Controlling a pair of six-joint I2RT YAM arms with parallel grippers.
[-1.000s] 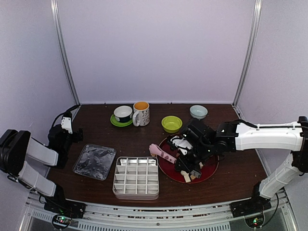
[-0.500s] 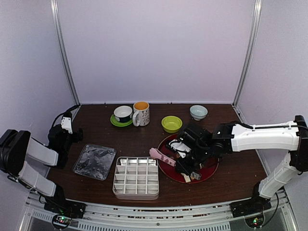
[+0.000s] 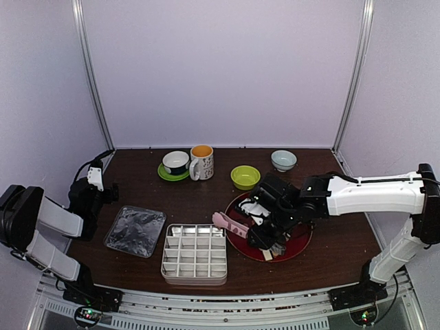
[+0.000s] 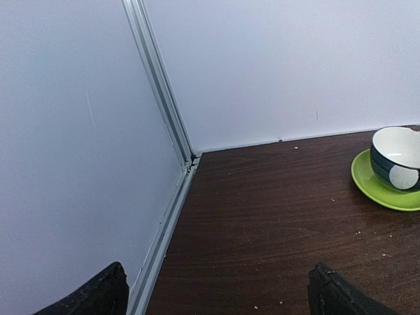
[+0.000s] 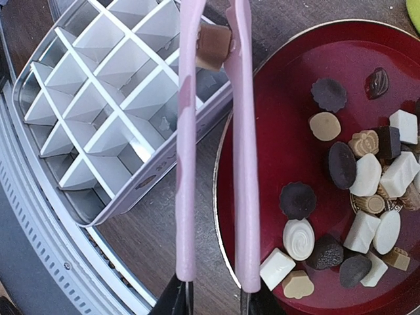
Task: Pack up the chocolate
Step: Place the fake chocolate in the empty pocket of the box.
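Observation:
My right gripper (image 5: pixel 215 298) is shut on the handle end of the pink tongs (image 5: pixel 239 144). A tan square chocolate (image 5: pixel 213 47) sits between the tong tips, above the far-right corner of the white compartment tray (image 5: pixel 98 98). The tray cells that show hold nothing. Several dark, tan and white chocolates (image 5: pixel 364 177) lie on the red plate (image 5: pixel 275 118) to the right. From above, the tongs (image 3: pixel 230 223) reach from the plate (image 3: pixel 302 244) to the tray (image 3: pixel 194 254). My left gripper (image 4: pixel 216 295) stands open over bare table at the far left (image 3: pixel 93 189).
A clear plastic lid (image 3: pixel 135 230) lies left of the tray. Along the back stand a cup on a green saucer (image 3: pixel 176 163), a mug (image 3: pixel 202 161), a green bowl (image 3: pixel 245 177) and a pale bowl (image 3: pixel 283 159). The cup and saucer (image 4: pixel 397 161) are right of my left gripper.
My right arm has kept the tongs reaching from over the red plate to the tray's right edge. The left arm has not moved.

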